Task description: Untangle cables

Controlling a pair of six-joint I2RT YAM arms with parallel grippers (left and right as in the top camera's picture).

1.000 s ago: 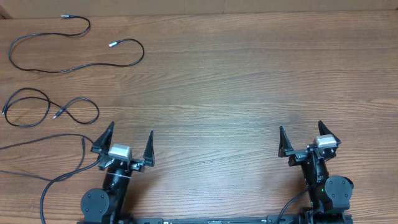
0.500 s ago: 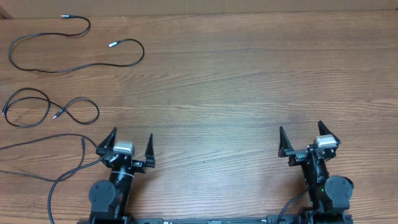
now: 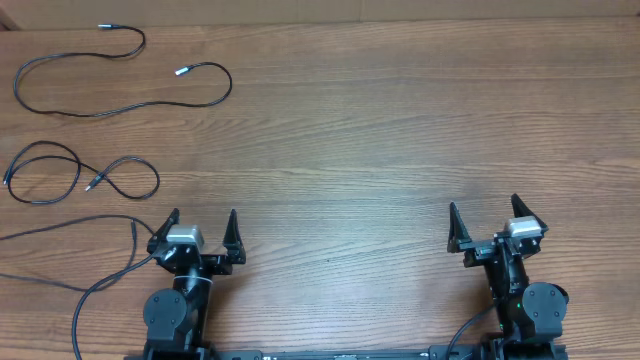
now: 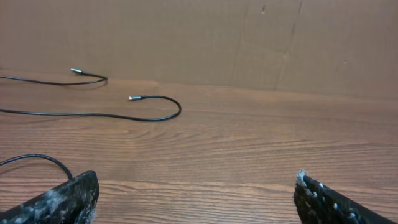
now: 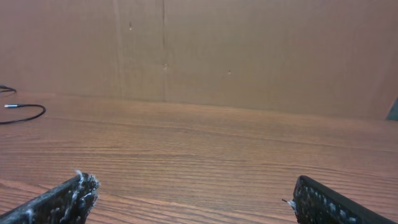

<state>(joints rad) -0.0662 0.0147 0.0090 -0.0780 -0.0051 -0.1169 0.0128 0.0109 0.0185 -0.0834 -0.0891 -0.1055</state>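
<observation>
Two thin black cables lie apart at the table's left. The long cable (image 3: pixel 110 108) with silver tips curves along the far left; it also shows in the left wrist view (image 4: pixel 155 118) and its tip in the right wrist view (image 5: pixel 25 116). The looped cable (image 3: pixel 75 178) lies nearer, in a figure-eight; part of it shows in the left wrist view (image 4: pixel 37 158). My left gripper (image 3: pixel 203 222) is open and empty near the front edge, right of the looped cable. My right gripper (image 3: pixel 483 212) is open and empty at the front right.
A thicker black wire (image 3: pixel 100 255) runs from the left arm base across the front left of the wooden table (image 3: pixel 380 140). A brown cardboard wall (image 4: pixel 205 37) stands behind the table's far edge.
My left gripper has turned slightly to the left and pulled back a little. The right arm and both cables have not moved.
</observation>
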